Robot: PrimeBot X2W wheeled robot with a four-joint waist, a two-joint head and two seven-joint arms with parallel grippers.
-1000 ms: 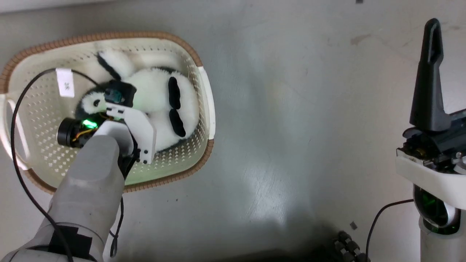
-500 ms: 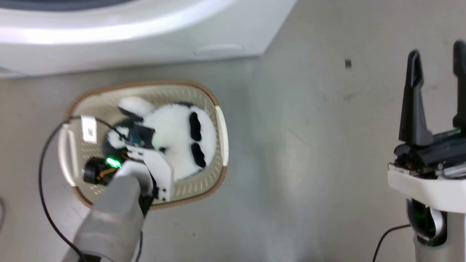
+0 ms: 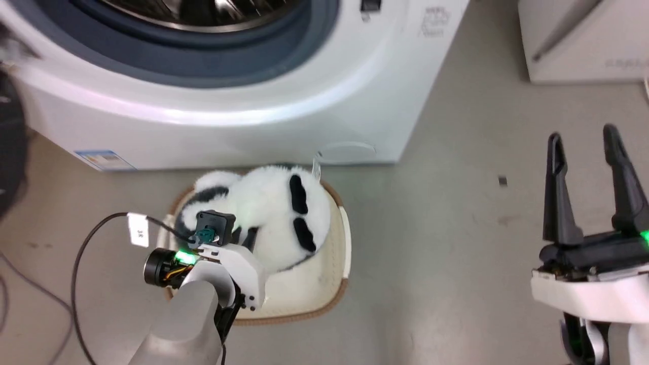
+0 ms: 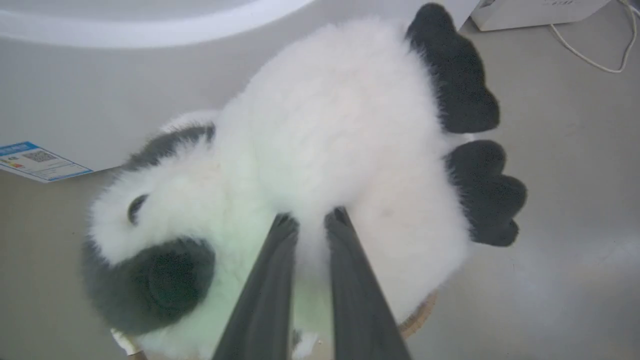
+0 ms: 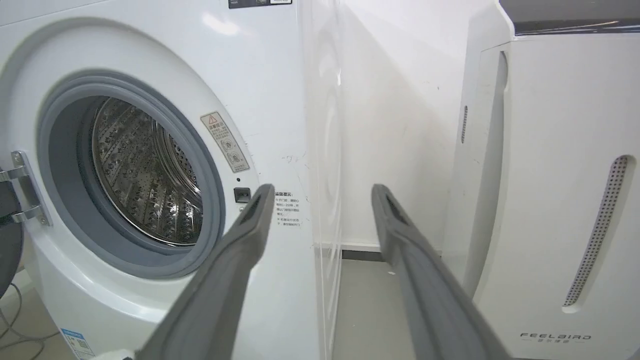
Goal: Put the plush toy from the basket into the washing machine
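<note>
Left gripper (image 4: 310,220) jaws narrow, pinching panda plush toy (image 4: 340,125) fur, basket (image 3: 346,248) beneath; right gripper (image 5: 322,192) jaws wide, washing machine (image 5: 150,60) ahead-left.

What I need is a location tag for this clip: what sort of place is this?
Probably a laundry corner, perhaps a test room: a front-loading washer with open drum, a basket on the floor before it, and a white FEELBIRD appliance alongside.
</note>
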